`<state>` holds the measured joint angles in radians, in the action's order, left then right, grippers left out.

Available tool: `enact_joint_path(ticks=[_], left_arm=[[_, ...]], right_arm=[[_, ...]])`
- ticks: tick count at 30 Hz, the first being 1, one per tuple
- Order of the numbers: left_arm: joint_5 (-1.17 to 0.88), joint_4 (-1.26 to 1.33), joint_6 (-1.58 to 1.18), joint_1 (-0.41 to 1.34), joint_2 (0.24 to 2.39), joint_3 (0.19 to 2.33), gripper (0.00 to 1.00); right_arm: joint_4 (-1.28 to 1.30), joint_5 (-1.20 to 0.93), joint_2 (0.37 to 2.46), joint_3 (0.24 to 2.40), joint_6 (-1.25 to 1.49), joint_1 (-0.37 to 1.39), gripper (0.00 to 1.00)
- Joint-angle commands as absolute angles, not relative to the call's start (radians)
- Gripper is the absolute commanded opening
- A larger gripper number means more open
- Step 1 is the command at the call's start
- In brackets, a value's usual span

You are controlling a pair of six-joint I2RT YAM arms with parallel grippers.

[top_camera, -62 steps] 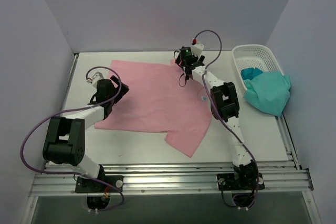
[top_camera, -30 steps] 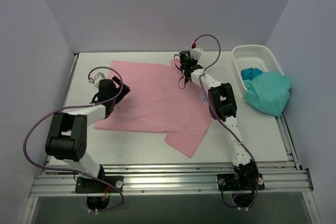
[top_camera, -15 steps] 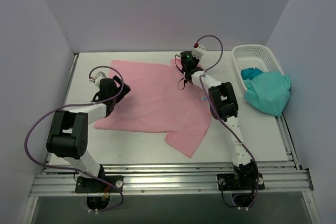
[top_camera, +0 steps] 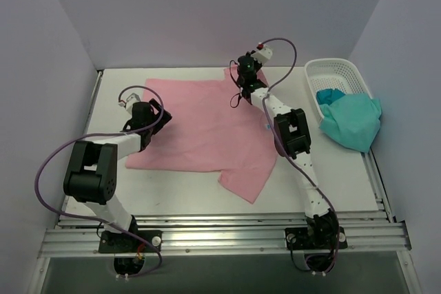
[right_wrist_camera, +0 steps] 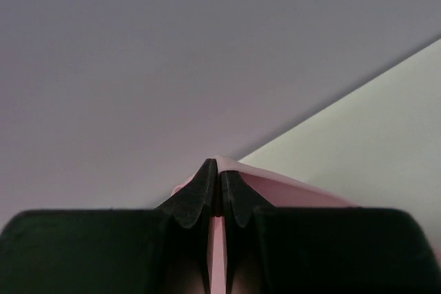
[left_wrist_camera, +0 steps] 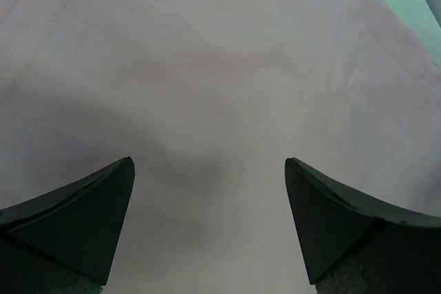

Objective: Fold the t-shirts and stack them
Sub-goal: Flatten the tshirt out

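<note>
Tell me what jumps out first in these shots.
A big pink shirt lies spread flat across the middle of the table. The right gripper is shut on its far edge near the back wall, while the left gripper hangs open over its left side. At the right edge a teal shirt spills out of a white basket.
</note>
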<state>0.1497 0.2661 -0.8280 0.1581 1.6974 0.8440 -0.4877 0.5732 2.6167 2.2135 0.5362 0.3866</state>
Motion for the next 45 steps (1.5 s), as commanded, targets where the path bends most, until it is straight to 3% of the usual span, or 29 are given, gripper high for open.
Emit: enact_joint_path(ticks=[1,3,4,5,6,12,17,22,23,24,29,31,35,37,43,45], left_arm=[[0.163,0.305,-0.81,0.163,1.707,0.893,1.0],[0.161,0.307,-0.808,0.163,1.706,0.891,1.0],[0.161,0.307,-0.807,0.163,1.706,0.891,1.0],[0.16,0.307,-0.807,0.164,1.704,0.89,1.0],[0.16,0.308,-0.805,0.164,1.706,0.89,1.0],[0.155,0.308,-0.804,0.173,1.7,0.885,1.0],[0.163,0.307,-0.796,0.19,1.668,0.877,1.0],[0.222,0.249,-0.776,0.196,1.603,0.882,1.0],[0.247,0.221,-0.775,0.195,1.567,0.871,1.0],[0.256,0.209,-0.775,0.193,1.545,0.864,1.0],[0.279,0.144,-0.818,0.193,1.393,0.792,1.0],[0.304,0.092,-0.859,0.202,1.346,0.764,1.0],[0.354,-0.148,-0.913,0.234,1.191,0.723,0.99],[0.383,-0.198,-0.923,0.268,1.131,0.7,0.99],[0.433,-0.359,-0.923,0.357,0.882,0.589,0.99],[0.413,-0.371,-0.917,0.36,0.775,0.534,0.99]], right_arm=[[-0.618,0.649,2.684,2.269,0.525,0.379,0.0],[-0.637,0.664,2.7,2.281,0.531,0.374,0.15],[-0.655,0.678,2.717,2.286,0.54,0.374,0.31],[-0.657,0.687,2.724,2.301,0.546,0.373,0.55],[-0.66,0.695,2.732,2.312,0.549,0.37,0.99],[-0.725,0.765,2.789,2.393,0.523,0.362,1.0],[-0.775,0.802,2.715,2.379,0.44,0.362,1.0],[-0.824,0.899,2.391,2.024,0.423,0.391,1.0],[-0.856,0.998,2.323,1.946,0.422,0.406,1.0],[-0.903,1.062,2.186,1.752,0.388,0.428,1.0],[-1.682,1.336,1.89,1.206,-0.142,0.689,1.0],[-1.765,1.442,1.794,1.068,-0.332,0.796,1.0],[-1.753,1.665,1.724,0.898,-0.426,1.078,1.0],[-1.985,1.75,1.765,0.809,-0.568,1.245,1.0],[-1.991,1.83,1.729,0.677,-0.58,1.618,0.98],[-1.997,1.795,1.715,0.712,-0.708,1.652,1.0]])
